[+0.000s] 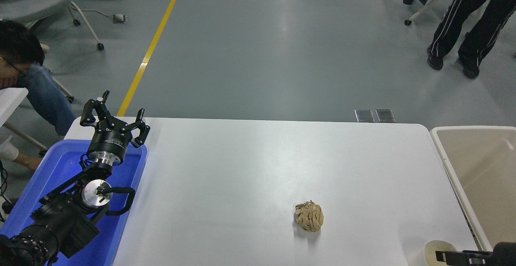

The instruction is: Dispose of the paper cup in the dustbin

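Right tool [443, 254] comes in low from the bottom right corner, pointing left, its tip right at the paper cup [433, 250]. Only a thin black finger bar and part of the body show at the frame edge, so I can't tell how far it's open or whether it has any grip on the cup. In this view the tip overlaps the cup's near right side; actual contact not clear.

The cup stands upright on the worktop [258, 169] at its near right corner, partly cut off by the bottom edge, pale inside visible.

Dustbin [475, 177] sits just past the worktop's right edge, beyond and to the right of the right tool, open top facing up, lighter rim visible. The cup is near the bin's near left wall but outside it.

Crumpled tan paper wad [308, 216] lies on the worktop, left of the right tool and a bit farther out, well apart from the cup.

Left tool [115, 121] is parked far off to the left over the blue tray [60, 165], fingers spread, holding nothing.

Person seated past the tray's far left side; another person's legs at the top right.
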Controlling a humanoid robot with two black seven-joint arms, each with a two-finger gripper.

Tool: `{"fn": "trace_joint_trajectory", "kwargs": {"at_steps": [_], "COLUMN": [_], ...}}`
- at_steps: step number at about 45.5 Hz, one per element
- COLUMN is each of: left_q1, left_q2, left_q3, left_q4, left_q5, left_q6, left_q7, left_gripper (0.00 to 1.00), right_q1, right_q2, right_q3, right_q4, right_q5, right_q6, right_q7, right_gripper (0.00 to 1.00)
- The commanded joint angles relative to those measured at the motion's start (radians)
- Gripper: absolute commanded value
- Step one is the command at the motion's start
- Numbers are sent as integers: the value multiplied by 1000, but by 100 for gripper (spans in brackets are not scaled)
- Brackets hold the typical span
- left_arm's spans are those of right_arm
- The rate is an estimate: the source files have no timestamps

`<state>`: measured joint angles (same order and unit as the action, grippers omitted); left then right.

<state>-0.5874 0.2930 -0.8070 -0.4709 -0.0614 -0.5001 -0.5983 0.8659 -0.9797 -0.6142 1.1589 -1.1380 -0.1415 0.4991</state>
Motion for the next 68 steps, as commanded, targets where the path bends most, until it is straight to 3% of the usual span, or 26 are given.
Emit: {"fn": "trace_joint_trajectory", "kwargs": {"at_steps": [1,19,32,41,53,68], "left_q1": [0,0,0,0,0,0], "left_q2": [0,0,0,0,0,0], "left_q3": [0,0,0,0,0,0], "left_q4": [0,0,0,0,0,0], "left_q5": [0,0,0,0,0,0], "left_q6": [0,0,0,0,0,0], "left_q7": [0,0,0,0,0,0], "left_gripper": [100,100,100,100,100,100], "right_q1": [-13,-2,59,160,193,269], "right_q2": [7,-10,-152,-306,-439,-471], "right_q3": [-4,8,149,293,625,715], "right_q4": [-1,8,123,234,232,170], "right_q5": [3,4,9,47,202,297], "right_q6": [-23,-29,-7,97,370,468], "right_q7": [3,19,147,182,182,179], "right_gripper": [0,0,0,0,0,0]}}
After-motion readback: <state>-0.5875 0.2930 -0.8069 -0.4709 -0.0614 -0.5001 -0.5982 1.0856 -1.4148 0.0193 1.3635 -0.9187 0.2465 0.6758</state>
